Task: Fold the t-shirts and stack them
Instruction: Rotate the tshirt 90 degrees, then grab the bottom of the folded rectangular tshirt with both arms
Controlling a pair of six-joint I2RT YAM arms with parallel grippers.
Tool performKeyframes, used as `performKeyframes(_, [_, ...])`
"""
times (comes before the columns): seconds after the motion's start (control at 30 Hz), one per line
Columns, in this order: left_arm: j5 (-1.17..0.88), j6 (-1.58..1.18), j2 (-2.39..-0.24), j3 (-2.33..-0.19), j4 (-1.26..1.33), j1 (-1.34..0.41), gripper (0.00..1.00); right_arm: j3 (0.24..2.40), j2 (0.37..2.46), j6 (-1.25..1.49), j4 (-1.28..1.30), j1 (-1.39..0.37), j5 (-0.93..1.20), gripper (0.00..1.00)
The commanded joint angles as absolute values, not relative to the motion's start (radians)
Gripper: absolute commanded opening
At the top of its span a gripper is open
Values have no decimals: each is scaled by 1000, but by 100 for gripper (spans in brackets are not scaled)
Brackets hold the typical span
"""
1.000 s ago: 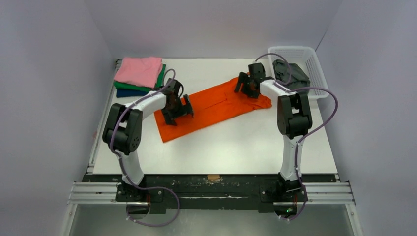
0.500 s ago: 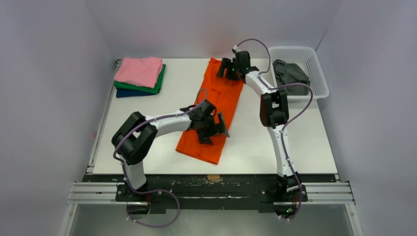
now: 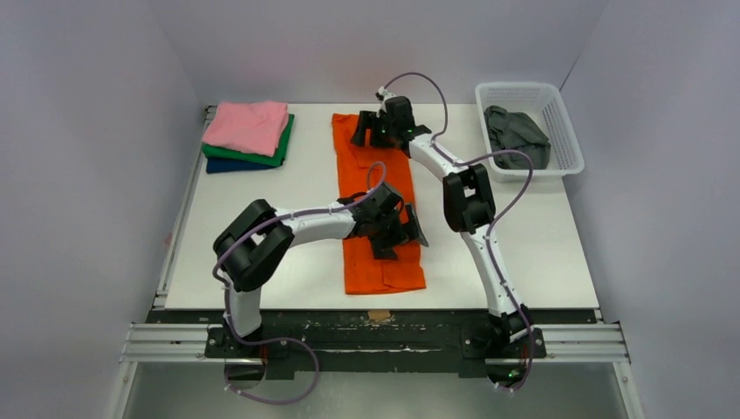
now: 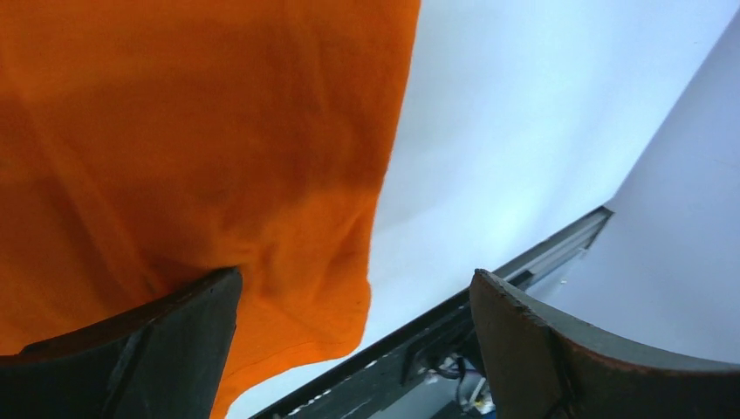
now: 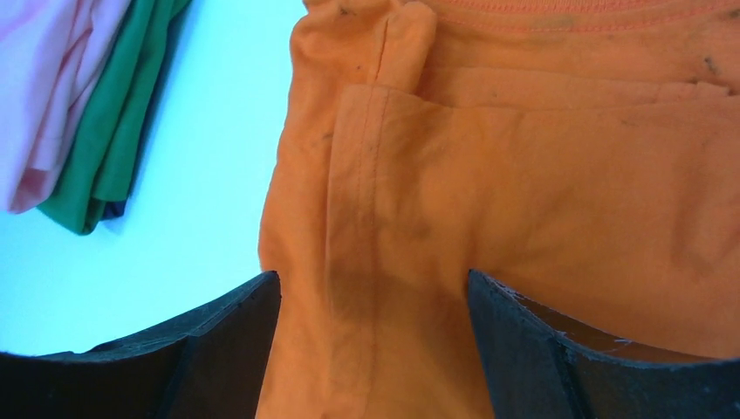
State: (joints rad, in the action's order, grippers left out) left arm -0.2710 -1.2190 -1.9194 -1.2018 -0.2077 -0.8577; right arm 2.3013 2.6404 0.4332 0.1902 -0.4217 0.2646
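A folded stack (image 3: 247, 131), pink over green over navy, lies well off to the left of the right pincer (image 3: 368, 135), at about the same depth on the table (image 3: 262, 236). The orange t-shirt (image 3: 384, 272) lies as a long flat strip under both pincers. The left pincer (image 3: 401, 240) hangs over its near half with jaws spread, one finger above cloth and the other above bare table past the shirt's edge. The right pincer sits spread over the far, collar end, pinching nothing. Off to its right a dark grey t-shirt (image 3: 517, 131) lies crumpled in the white basket (image 3: 565, 127). The orange cloth looks thin, light and limp: it should sag and crease as soon as it is lifted. I would pinch the corners of one short end through all layers and carry them evenly.
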Motion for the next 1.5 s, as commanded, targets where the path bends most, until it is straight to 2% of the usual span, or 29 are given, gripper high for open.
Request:
performKeyframes(0.0, [-134,-1089,-1795,-1188,-370,-873,100,2276,2429,424,223,-408,301,78])
performKeyframes(0.13, [-84,-996,-1667,-1185,-457,-917,100,2084,2185,388,216,-407,252,79])
performKeyframes(0.23, [8,-941,-1581,-1162,-595,-940,100,1801,1978,384,180,-405,148,79])
performKeyframes(0.37, [81,-943,-1425,-990,-647,-943,100,1405,1717,441,211,-405,-18,79])
performKeyframes(0.47, [116,-963,-1300,-857,-655,-942,100,1220,1576,513,331,-405,-113,78])
performKeyframes(0.57, [141,-974,-1238,-781,-631,-941,100,1047,1480,608,340,-411,-118,76])
performKeyframes(0.63, [131,-967,-1242,-765,-604,-937,99,1013,1444,641,357,-414,-90,73])
performKeyframes(0.73, [122,-958,-1278,-764,-588,-936,83,979,1384,645,398,-447,-109,71])
performKeyframes(1.0, [73,-977,-1378,-727,-496,-936,56,762,1264,670,388,-474,-10,66])
performKeyframes(1.17, [49,-988,-1438,-717,-474,-936,31,687,1242,628,422,-507,77,62])
performKeyframes(1.33, [49,-1017,-1433,-693,-466,-937,1,622,1235,601,477,-522,180,58])
performKeyframes(1.47, [50,-1026,-1401,-668,-466,-938,0,566,1212,605,473,-537,276,55])
